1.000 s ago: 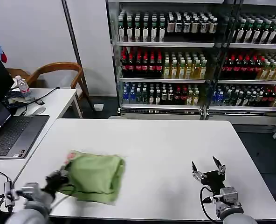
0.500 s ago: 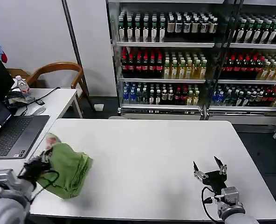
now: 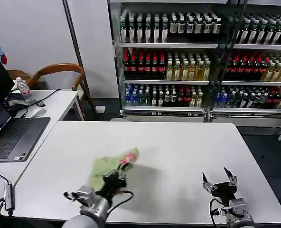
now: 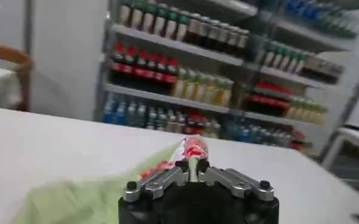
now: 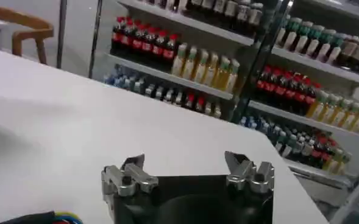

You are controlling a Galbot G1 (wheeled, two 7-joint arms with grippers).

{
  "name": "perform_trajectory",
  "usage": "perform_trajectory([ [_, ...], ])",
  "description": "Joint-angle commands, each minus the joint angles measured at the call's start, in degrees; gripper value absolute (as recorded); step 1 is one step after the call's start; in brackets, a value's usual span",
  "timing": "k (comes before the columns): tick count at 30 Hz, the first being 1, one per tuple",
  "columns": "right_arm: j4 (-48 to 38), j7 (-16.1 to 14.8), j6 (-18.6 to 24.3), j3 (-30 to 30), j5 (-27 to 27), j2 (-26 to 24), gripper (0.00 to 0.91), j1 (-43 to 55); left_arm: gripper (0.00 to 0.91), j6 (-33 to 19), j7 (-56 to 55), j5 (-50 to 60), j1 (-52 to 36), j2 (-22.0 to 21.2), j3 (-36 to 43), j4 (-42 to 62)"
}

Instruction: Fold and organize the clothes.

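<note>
Left gripper (image 3: pixel 116 176) clamps my polo shirt (image 3: pixel 107 167); I'd lower it flat onto the counter (image 3: pixel 178 152), right gripper (image 3: pixel 220 179) spread, idle.

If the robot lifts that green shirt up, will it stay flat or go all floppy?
Probably floppy: the green shirt already lies bunched and wrinkled where the left gripper pinches it. It looks light and would likely drape, and its fold may come undone.

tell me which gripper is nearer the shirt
Left. The left gripper is clamped on the shirt; the right gripper sits open, far off across the table.
</note>
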Motion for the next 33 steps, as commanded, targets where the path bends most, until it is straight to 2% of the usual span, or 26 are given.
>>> perform_trajectory([
  [1,0.0,0.0,-0.2,0.5,-0.7,0.3,0.907,-0.7,0.040,-1.3,-1.3,1.5,-7.0,-5.4,11.7,4.5],
  [7,0.9,0.0,-0.5,1.6,0.2,-0.8,0.907,0.3,0.050,-2.8,-2.2,0.9,-9.3,-6.5,10.7,9.8],
  [8,1.0,0.0,-0.6,1.7,0.3,-0.8,0.907,0.4,0.272,-2.8,-2.8,0.6,-9.8,-7.0,10.8,10.2],
  [9,1.0,0.0,-0.7,1.7,0.5,-1.2,0.907,0.8,0.907,-2.8,-3.2,0.0,-10.4,-7.4,10.6,10.9],
  [10,1.0,0.0,-0.7,1.7,0.6,-1.3,0.907,1.2,0.907,-3.1,-3.6,-0.5,-11.1,-8.0,10.2,11.6],
  [11,1.0,0.0,-0.8,1.7,0.7,-1.4,0.907,1.3,0.564,-3.9,-3.9,-0.8,-11.6,-8.5,10.1,12.4],
  [12,1.0,0.0,-1.0,1.7,1.1,-1.8,0.907,1.7,0.776,-4.0,-4.6,-0.6,-12.5,-9.1,9.8,13.3],
  [13,1.1,0.0,-1.1,1.6,1.3,-2.0,0.907,2.1,0.776,-3.9,-5.1,-0.5,-12.7,-9.3,9.7,13.5],
  [14,1.1,0.0,-1.1,1.6,1.3,-2.1,0.907,2.2,0.907,-4.2,-4.9,-0.8,-12.7,-9.4,9.5,13.4],
  [25,-0.1,-0.3,-1.7,-0.6,2.4,-3.1,0.907,7.0,0.907,-8.9,2.1,-3.8,-8.2,-5.8,4.2,5.0],
  [33,-1.5,-0.7,-1.5,-2.3,2.5,-2.6,0.907,10.3,0.907,-9.6,4.3,-5.9,-3.7,-0.1,-4.8,-0.9],
])
